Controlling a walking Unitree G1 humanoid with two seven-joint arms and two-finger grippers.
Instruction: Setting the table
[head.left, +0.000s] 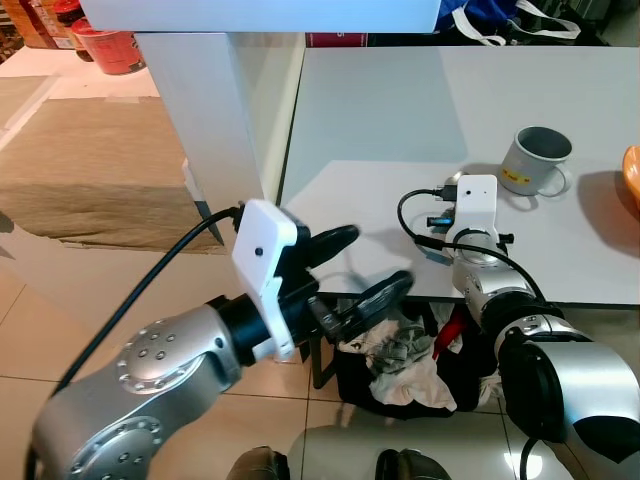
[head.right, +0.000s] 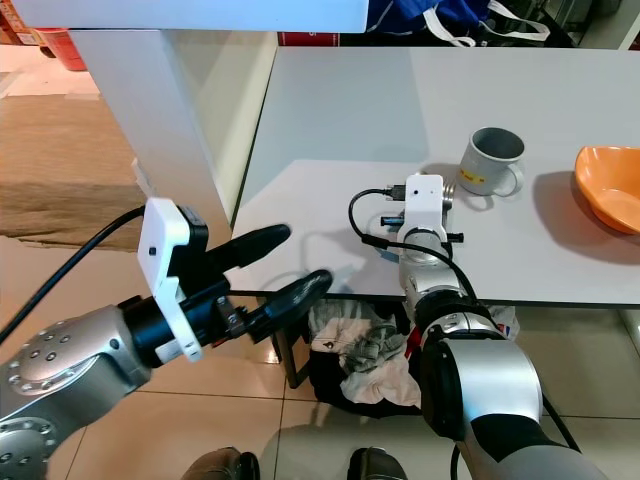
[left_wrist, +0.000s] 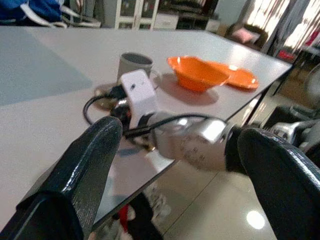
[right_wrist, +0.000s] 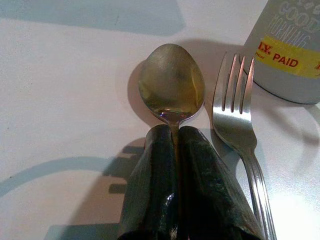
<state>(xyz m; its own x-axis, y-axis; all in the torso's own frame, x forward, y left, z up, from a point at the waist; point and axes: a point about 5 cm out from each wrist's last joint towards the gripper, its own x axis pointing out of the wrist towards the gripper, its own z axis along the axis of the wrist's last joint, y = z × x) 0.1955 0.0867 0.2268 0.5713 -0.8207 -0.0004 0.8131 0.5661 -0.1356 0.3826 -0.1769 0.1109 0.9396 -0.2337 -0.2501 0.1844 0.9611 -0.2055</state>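
On the white table (head.left: 400, 120) my right gripper (right_wrist: 177, 131) is shut on the handle of a metal spoon (right_wrist: 171, 80), whose bowl lies flat on the tabletop. A fork (right_wrist: 235, 107) rests right beside the spoon, tines toward a grey mug (head.left: 535, 160) with a yellow label. An orange bowl (head.right: 610, 187) stands at the table's right side, with an orange plate (left_wrist: 240, 77) behind it. My left gripper (head.left: 380, 257) hangs open and empty in the air off the table's near edge, left of the right arm.
A white post (head.left: 205, 120) rises at the table's left corner. Under the table stands a black basket of crumpled cloths (head.left: 400, 365). Bags (head.left: 500, 15) lie at the far edge. A red bucket (head.left: 110, 45) and a brown mat (head.left: 90, 170) sit on another raised surface to the left.
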